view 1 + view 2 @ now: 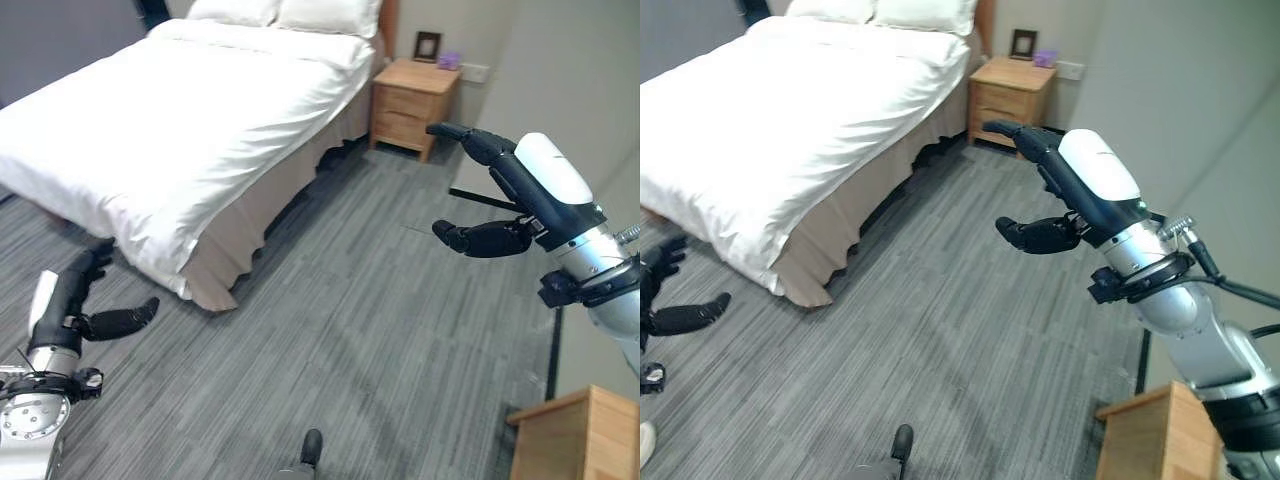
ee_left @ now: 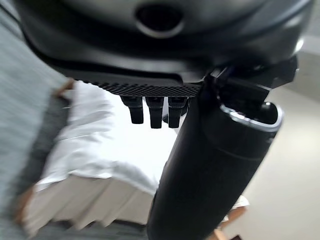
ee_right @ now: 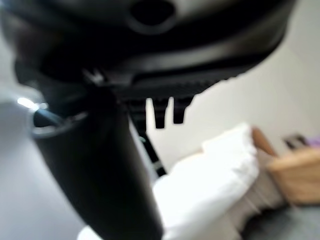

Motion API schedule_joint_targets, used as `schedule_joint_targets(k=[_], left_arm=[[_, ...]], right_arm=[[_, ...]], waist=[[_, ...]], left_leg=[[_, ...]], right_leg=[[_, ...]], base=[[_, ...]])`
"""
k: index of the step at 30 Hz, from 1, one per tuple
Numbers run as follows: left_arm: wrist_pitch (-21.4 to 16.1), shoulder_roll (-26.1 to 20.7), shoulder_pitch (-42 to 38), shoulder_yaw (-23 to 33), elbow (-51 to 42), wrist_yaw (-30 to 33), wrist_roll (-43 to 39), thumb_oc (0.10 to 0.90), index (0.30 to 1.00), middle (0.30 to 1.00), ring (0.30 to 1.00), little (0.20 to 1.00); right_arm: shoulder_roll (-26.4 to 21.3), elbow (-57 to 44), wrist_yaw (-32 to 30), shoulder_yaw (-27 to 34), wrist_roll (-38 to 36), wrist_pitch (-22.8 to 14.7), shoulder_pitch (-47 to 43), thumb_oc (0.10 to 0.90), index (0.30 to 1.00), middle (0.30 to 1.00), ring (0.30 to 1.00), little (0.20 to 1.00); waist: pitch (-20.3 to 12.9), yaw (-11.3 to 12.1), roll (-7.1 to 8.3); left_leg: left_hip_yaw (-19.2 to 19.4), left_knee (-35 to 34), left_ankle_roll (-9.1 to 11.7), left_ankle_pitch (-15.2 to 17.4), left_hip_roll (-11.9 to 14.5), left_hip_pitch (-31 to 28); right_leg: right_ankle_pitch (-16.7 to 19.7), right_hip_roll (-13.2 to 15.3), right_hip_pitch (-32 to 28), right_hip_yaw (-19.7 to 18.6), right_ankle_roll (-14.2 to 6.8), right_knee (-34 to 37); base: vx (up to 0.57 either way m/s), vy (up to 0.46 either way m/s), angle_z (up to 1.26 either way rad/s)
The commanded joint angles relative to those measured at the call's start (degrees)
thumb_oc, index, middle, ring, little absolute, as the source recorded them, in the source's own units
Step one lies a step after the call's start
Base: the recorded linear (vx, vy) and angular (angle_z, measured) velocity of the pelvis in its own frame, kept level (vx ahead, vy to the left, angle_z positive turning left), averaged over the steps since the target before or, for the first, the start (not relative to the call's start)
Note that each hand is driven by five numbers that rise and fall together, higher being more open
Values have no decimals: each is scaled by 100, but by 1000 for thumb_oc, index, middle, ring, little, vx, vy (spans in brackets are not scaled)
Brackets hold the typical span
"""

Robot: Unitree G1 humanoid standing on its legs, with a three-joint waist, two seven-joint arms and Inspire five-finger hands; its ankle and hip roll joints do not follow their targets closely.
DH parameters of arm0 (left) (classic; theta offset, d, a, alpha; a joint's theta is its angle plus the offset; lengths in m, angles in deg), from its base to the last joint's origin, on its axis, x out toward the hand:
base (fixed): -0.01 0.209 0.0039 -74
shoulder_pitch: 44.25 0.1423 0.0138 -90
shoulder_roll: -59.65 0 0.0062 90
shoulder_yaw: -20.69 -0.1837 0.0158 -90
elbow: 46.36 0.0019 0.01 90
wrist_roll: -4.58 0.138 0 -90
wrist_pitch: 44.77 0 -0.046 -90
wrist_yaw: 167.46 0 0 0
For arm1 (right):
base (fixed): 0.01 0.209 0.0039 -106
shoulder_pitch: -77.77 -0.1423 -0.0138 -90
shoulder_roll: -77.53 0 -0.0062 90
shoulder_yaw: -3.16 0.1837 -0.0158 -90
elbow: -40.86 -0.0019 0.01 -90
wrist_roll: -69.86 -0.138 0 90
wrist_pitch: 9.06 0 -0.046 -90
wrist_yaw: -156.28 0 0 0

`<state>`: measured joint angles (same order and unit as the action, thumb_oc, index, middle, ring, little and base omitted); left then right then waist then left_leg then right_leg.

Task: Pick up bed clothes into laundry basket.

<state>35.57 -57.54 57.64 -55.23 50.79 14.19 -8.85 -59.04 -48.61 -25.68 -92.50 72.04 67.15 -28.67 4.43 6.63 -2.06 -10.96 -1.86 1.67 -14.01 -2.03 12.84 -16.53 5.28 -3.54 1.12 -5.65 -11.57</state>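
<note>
Both hands empty and fingers loose, left hand (image 1: 85, 300) low beside the white-sheeted bed (image 1: 190, 120), right hand (image 1: 490, 190) raised well clear, bedding apparently untouched ahead of them, no laundry basket spotted yet, so it seems the whole job remains.

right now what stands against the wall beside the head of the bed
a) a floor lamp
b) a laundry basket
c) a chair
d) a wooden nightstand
d: a wooden nightstand with drawers stands by the wall next to the head of the bed, with a small picture frame on top.
</note>
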Motion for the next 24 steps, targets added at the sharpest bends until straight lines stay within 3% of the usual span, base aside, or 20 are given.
schedule_joint_targets(k=[1,2,3,6,7,8,11,13,14,16,17,18,19,20,24], left_arm=[[-540,-842,-387,769,-346,195,-204,800,900,900,900,900],[-539,-850,-401,763,-346,194,-207,800,900,900,900,900],[-528,-879,-439,831,-301,193,-312,800,900,900,900,900],[-494,-824,-381,917,-194,211,-327,800,900,900,900,900],[-494,-827,-393,905,-198,209,-329,800,900,900,900,900],[-488,-837,-295,946,-94,173,-336,800,900,900,900,900],[-518,-911,-189,985,-15,144,-280,800,900,900,900,900],[-524,-1046,-199,1054,-15,158,-333,800,900,900,900,900],[-552,-1079,-167,1130,-10,171,-364,800,900,900,900,900],[-603,-1043,-160,1148,-94,135,-415,800,900,900,900,900],[-641,-995,-206,1149,-80,141,-484,800,900,900,900,900],[-660,-969,-285,1139,-61,132,-571,800,900,900,900,900],[-661,-971,-299,1131,-58,130,-575,800,900,900,900,900],[-553,-1162,-386,1118,136,156,-573,800,900,900,900,900],[-695,-940,-456,1182,-268,187,-638,800,900,900,900,900]], right_arm=[[-256,-262,-543,134,-41,-184,-658,800,900,900,900,900],[-254,-270,-541,164,-40,-186,-636,800,900,900,900,900],[-327,-138,-619,552,-60,-159,-299,800,900,900,900,900],[-405,-112,-563,1211,-182,-117,372,800,900,900,900,900],[-404,-129,-558,1256,-185,-115,414,800,900,900,900,900],[-457,-42,-527,1705,-250,-105,835,800,900,900,900,900],[-323,103,-502,2295,-354,-134,1364,800,900,900,900,900],[-283,205,-506,2373,-345,-109,1416,800,900,900,900,900],[-226,226,-532,2390,-322,-129,1494,800,900,900,900,900],[-134,181,-479,2535,-240,-119,1684,800,900,900,900,900],[-58,217,-489,2568,-197,-144,1760,800,900,900,900,900],[-6,241,-496,2629,-177,-121,1838,800,900,900,900,900],[-4,236,-496,2647,-176,-120,1850,800,900,900,900,900],[6,550,-569,3040,94,-78,2187,800,900,900,900,900],[411,82,-556,2813,195,-15,1989,800,900,900,900,900]], waist=[[-70,159,447],[-74,128,443],[-10,104,567],[-75,59,590],[-75,61,585],[-200,77,501],[-326,134,487],[-189,69,460],[-115,5,461],[-102,-123,403],[-110,-174,371],[-118,-237,347],[-126,-239,337],[-102,-384,427],[-200,-314,479]], left_leg=[[89,615,384,1043,-169,233],[49,636,387,1012,-181,277],[75,768,453,1080,117,324],[471,520,609,958,757,191],[458,500,607,909,754,206],[654,148,688,785,919,46],[607,-200,608,821,697,-199],[383,-195,463,877,403,-388],[254,-196,435,893,331,-438],[-14,-259,363,926,253,-505],[-171,-283,334,976,232,-534],[-274,-296,342,1006,217,-529],[-286,-305,344,967,222,-500],[-274,-249,335,1149,221,-565],[-321,-271,353,1157,253,-585]], right_leg=[[1331,-116,490,9,-131,1643],[1356,-116,506,52,-137,1649],[1419,180,463,547,-176,1611],[1433,412,332,1153,-218,1585],[1468,411,344,1168,-222,1594],[1419,557,146,1651,-292,1565],[1461,1010,92,2176,-383,934],[1989,1447,271,1951,-475,203],[2151,1500,356,1634,-539,8],[1956,1026,681,848,-443,55],[1591,701,818,606,-393,265],[1556,547,978,500,-398,488],[1602,541,993,512,-398,515],[1635,456,944,442,-441,1376],[2045,508,921,372,-557,1648]], base=[[-130,49,110],[-231,138,117],[-217,179,133],[-139,219,197],[4,248,134],[52,285,86],[113,349,183],[47,279,156],[4,188,75],[50,157,133],[163,64,120],[137,25,56],[235,-2,56],[199,-17,72],[132,-48,82]])
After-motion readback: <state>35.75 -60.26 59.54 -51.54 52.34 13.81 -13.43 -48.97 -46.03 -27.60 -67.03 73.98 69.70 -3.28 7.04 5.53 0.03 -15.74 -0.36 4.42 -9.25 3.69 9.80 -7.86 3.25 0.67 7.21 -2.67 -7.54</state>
